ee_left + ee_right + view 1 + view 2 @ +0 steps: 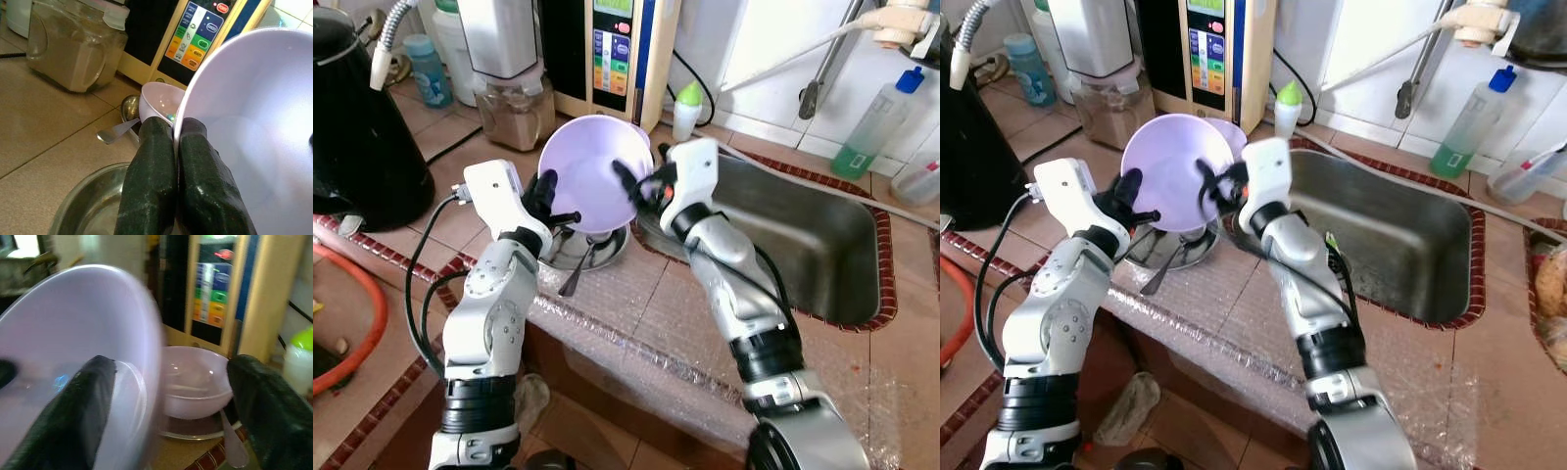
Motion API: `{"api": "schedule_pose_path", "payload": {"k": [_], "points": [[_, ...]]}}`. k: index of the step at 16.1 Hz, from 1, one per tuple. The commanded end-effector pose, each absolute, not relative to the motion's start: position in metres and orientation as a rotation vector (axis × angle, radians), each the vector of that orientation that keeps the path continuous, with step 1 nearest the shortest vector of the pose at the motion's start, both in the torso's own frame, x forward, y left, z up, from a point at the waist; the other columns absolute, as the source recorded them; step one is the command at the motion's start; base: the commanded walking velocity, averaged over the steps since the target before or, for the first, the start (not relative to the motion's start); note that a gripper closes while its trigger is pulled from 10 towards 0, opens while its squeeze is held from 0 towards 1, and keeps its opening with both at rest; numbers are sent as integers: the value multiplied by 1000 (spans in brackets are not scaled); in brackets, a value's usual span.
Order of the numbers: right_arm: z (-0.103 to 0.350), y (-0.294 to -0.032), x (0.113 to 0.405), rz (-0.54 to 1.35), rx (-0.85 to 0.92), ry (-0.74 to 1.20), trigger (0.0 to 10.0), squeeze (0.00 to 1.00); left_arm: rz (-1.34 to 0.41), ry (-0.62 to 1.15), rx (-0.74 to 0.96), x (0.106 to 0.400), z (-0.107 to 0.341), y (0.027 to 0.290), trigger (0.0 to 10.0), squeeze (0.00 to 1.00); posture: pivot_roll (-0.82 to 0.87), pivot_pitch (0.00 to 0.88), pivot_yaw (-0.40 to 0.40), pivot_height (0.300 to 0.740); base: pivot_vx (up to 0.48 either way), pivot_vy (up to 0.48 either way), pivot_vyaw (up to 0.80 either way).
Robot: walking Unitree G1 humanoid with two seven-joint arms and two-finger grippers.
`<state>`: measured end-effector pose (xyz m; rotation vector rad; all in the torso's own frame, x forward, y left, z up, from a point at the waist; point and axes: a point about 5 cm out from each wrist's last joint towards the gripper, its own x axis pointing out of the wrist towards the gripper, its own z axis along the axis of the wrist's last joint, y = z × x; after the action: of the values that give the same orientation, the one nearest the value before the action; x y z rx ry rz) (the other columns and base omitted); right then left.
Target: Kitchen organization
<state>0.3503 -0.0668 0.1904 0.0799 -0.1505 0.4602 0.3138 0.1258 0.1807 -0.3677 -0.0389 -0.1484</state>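
Left eye view: the left gripper (551,203) pinches the rim of a lilac bowl (590,177), holding it tilted on edge above a steel dish (592,251) on the counter. The right gripper (636,183) is at the bowl's opposite edge, one finger across its inside. Past the right gripper lies the sink (803,245).

Right eye view: the same hold; a spoon (1163,269) lies out of the dish, just below the left gripper.

Left wrist view: both fingers (151,181) are pressed together on the rim, one on each face. Beyond them sits a second small bowl (161,100), and near it a jar (68,46).

Right wrist view: the fingers (85,406) are spread, one against the bowl's inner wall, the other well clear of its outside, so they are not clamped. The second bowl stands just past them.

This looks like a handover or a two-handed lift of the bowl. Next the right gripper would need to close on the rim before the left lets go.
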Motion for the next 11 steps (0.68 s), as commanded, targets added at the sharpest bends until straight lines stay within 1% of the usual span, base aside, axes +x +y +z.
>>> {"api": "schedule_pose_path", "payload": {"k": [1, 4, 11], "points": [[192, -72, 355, 421, 119, -124, 0, 0, -174, -69, -355, 314, 189, 120, 0, 0, 34, 8, -38, 740, 0, 0, 0], [193, -73, 358, 401, 158, -92, 0, 0, -166, -74, -345, 314, 188, 121, 0, 0, 30, 8, -40, 740, 0, 0, 0], [185, -77, 358, 404, 171, -20, 0, 0, -155, -81, -332, 315, 189, 122, 0, 0, 28, 9, -36, 740, 0, 0, 0]]}}
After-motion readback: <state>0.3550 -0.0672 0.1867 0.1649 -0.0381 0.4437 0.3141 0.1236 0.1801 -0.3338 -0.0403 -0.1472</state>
